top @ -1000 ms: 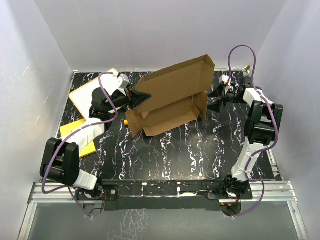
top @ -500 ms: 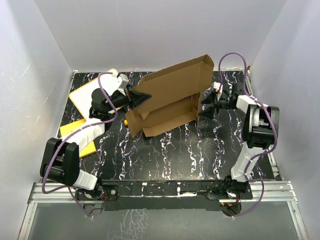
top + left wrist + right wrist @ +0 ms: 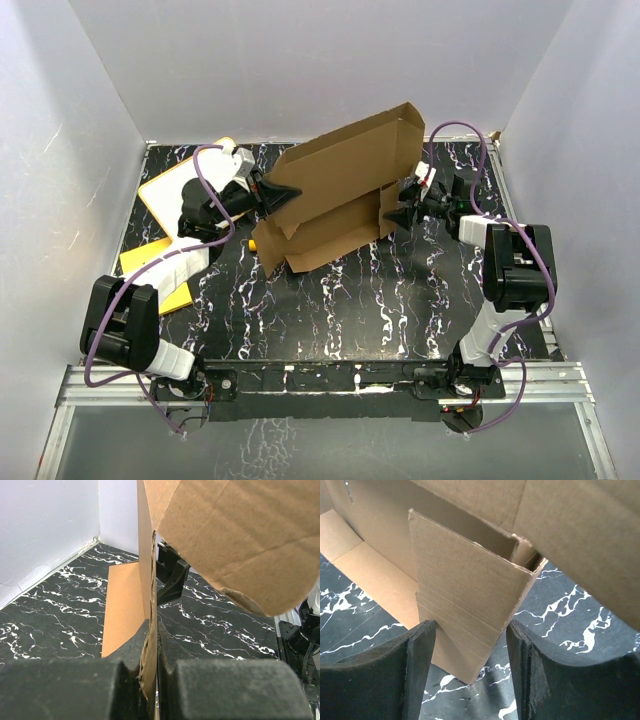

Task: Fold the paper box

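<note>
- Brown cardboard, the paper box [image 3: 340, 195] stands half-folded on the marbled surface [image 3: 350, 310], between both sets of jaws.
- Your left gripper [image 3: 152, 630] has its jaws clamped on a panel edge.
- Your right gripper [image 3: 470, 650] has its jaws open, with an upright side flap [image 3: 470, 585] between them.
- Risk: an off-centre squeeze could crease that flap or twist the box out of the left hold.
- Only the right wrist view shows the flap's doubled wall.
</note>
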`<state>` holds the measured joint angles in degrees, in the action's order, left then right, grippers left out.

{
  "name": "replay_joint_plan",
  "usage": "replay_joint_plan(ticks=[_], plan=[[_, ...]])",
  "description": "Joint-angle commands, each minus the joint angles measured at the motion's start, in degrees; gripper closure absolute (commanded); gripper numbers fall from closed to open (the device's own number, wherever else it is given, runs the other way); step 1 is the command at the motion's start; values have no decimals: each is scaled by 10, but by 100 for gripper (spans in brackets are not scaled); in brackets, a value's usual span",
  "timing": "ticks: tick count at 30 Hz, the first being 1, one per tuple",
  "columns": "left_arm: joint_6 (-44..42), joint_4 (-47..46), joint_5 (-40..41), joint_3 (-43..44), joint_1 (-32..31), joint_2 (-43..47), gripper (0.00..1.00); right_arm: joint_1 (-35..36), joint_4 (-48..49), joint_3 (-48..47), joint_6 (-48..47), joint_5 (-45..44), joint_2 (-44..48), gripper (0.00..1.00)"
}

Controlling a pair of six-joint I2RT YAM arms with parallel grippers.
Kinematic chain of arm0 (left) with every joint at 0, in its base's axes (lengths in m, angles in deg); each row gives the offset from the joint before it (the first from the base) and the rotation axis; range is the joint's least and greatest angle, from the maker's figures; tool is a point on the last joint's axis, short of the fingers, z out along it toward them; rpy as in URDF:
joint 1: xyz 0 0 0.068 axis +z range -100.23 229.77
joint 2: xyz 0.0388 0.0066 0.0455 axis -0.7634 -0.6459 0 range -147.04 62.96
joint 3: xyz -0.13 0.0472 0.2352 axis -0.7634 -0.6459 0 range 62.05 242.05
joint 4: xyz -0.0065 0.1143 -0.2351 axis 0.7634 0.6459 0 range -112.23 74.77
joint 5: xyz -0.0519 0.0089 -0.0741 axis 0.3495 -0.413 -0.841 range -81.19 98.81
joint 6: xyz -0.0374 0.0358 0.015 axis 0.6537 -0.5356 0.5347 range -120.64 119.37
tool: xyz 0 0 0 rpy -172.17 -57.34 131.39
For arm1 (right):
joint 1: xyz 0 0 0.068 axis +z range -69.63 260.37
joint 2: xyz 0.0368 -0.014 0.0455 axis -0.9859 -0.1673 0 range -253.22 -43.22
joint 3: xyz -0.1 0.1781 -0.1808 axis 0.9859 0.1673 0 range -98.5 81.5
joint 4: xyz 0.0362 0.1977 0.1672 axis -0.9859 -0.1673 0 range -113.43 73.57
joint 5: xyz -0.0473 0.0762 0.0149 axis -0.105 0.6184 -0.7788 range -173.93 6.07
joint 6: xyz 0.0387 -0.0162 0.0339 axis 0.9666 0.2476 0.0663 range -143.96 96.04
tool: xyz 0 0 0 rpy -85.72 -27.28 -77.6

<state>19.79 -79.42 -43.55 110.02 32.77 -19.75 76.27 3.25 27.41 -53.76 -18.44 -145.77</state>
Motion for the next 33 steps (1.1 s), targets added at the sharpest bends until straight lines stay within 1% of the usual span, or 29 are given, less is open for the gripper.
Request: replay_joint_plan(ticks=[1, 4, 5, 9, 11, 12, 16, 18, 19, 21, 22, 23, 24, 26, 27, 30, 33], plan=[[6, -17, -19, -7, -1, 6, 100, 11, 129, -4, 38, -7, 3, 42], [11, -25, -17, -7, -1, 4, 100, 20, 152, 4, 45, -19, -4, 51], [13, -27, -17, -8, -1, 3, 100, 22, 164, 7, 53, -22, -7, 55], [15, -30, -13, -10, -1, 2, 100, 27, 189, 12, 76, -32, -16, 76], [15, -29, -9, -11, -1, 2, 100, 29, 197, 18, 81, -40, -18, 89], [15, -30, -5, -12, -1, 2, 100, 29, 203, 19, 83, -42, -18, 92], [23, -32, 10, -12, -1, 1, 100, 30, 236, 34, 115, -64, -6, 92], [36, -33, 31, -12, -1, 3, 100, 30, 222, 30, 124, -81, 10, 92], [46, -29, 46, -10, -1, 4, 100, 30, 191, 21, 120, -88, 19, 92], [84, -19, 91, -2, -1, 7, 100, 29, 70, -22, 80, -95, 47, 92], [105, -15, 108, 3, -1, 8, 100, 29, -14, -61, 55, -99, 54, 92], [128, -16, 117, 7, -1, 7, 100, 29, -126, -99, 25, -106, 56, 92], [153, -13, 132, 10, -1, 8, 100, 29, -207, -134, -2, -117, 58, 92], [198, 3, 164, 8, -1, 13, 100, 29, -358, -192, -46, -146, 60, 92], [214, 11, 178, 3, -1, 17, 100, 29, -416, -213, -64, -160, 61, 92], [266, 22, 208, -19, -6, 24, 89, 24, -547, -244, -91, -203, 72, 92], [288, 47, 222, -33, -20, 22, 80, 21, -625, -253, -104, -248, 86, 92]])
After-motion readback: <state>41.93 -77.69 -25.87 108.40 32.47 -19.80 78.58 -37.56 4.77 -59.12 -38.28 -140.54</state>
